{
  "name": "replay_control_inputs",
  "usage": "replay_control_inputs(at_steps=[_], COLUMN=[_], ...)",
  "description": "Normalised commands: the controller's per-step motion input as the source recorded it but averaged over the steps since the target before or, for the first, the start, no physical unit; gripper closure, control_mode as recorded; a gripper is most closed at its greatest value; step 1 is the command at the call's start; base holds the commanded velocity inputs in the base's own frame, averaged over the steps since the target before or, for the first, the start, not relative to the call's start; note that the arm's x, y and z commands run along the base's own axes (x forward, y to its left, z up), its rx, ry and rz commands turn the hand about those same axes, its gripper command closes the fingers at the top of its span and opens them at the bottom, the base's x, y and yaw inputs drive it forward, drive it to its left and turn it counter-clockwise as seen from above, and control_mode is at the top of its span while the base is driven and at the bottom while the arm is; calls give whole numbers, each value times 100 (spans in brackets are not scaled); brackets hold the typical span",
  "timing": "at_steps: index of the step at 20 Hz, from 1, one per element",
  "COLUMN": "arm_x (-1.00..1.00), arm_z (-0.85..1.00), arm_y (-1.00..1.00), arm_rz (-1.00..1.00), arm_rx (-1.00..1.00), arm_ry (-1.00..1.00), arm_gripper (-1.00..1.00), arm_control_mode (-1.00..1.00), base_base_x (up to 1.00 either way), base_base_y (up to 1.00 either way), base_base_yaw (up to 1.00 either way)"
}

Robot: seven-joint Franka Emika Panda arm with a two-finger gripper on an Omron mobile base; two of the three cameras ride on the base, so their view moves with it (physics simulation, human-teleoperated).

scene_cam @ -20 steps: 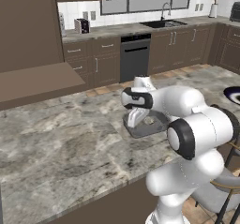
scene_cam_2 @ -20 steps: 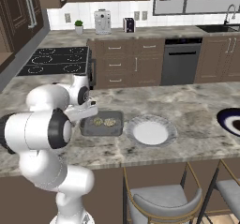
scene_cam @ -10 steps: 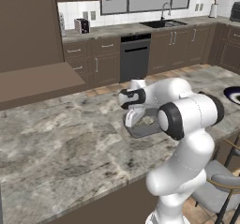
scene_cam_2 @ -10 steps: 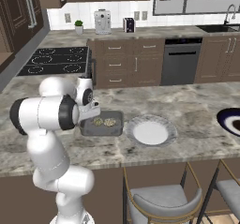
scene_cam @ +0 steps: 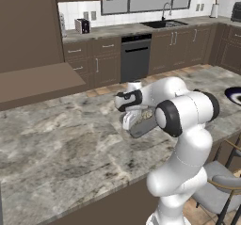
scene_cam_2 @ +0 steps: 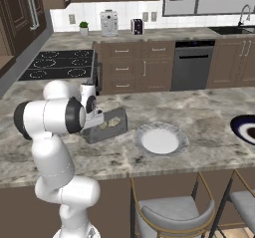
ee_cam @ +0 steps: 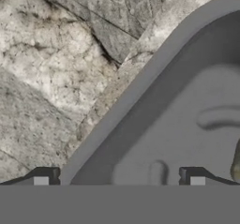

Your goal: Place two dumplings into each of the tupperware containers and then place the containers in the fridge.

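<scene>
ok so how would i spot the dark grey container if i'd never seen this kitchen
Start at the long marble counter with the stools along it. The dark grey container sits on it beside the robot's arm, left of the round pale plate in the right base view. It is the only rectangular tub there, shallow with rounded corners, and it holds tan dumplings.

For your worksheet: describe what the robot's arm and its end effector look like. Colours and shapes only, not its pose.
The arm is built from rounded glossy white segments joined by round dark joint caps. The end effector ends in two small dark finger tips, each carrying a pale square pad. No cables or markings are visible.
</scene>
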Motion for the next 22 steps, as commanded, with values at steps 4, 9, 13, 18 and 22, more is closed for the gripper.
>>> replay_control_inputs(at_steps=[4, 9, 13, 18, 22], arm_x=[0, 0, 0, 6, 1], arm_z=[-1, 3, 6, -23, -55], arm_y=[1, 22, 19, -18, -36], arm_rz=[6, 6, 0, 0, -6], arm_rx=[0, 0, 0, 2, 5], arm_ry=[-1, -2, 0, 0, -2], arm_gripper=[-100, -100, -100, -100, -100], arm_control_mode=[-100, -100, -100, -100, -100], base_base_x=[0, 0, 0, 0, 0], base_base_y=[0, 0, 0, 0, 0], base_base_yaw=[0, 0, 0, 0, 0])
